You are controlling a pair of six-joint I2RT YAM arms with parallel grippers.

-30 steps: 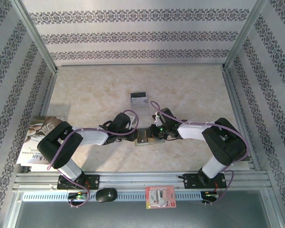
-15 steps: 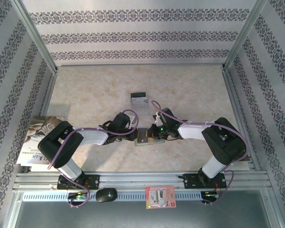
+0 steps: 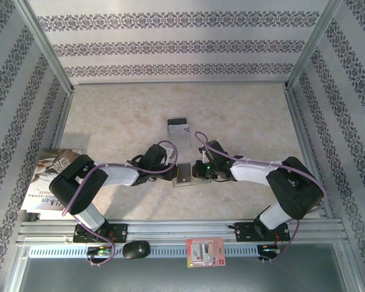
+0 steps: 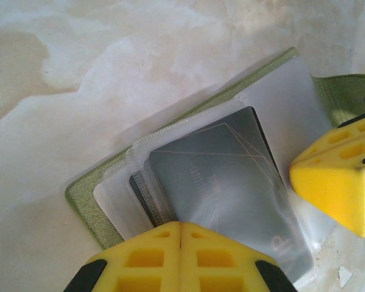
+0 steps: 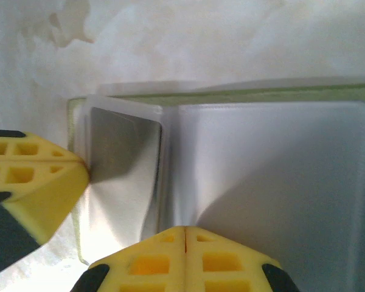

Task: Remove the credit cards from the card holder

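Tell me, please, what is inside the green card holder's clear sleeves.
A grey card sits in a clear sleeve of the card holder, a darker card's edge showing beneath it. The left tool covers their lower ends; more cards underneath cannot be told.

left hand: fingers pressed together, reaching right | right hand: fingers pressed together, reaching left

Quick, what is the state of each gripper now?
Left gripper: closed over the credit cards' sleeve; hold cannot be told.
Right gripper: closed over the card holder; hold cannot be told.
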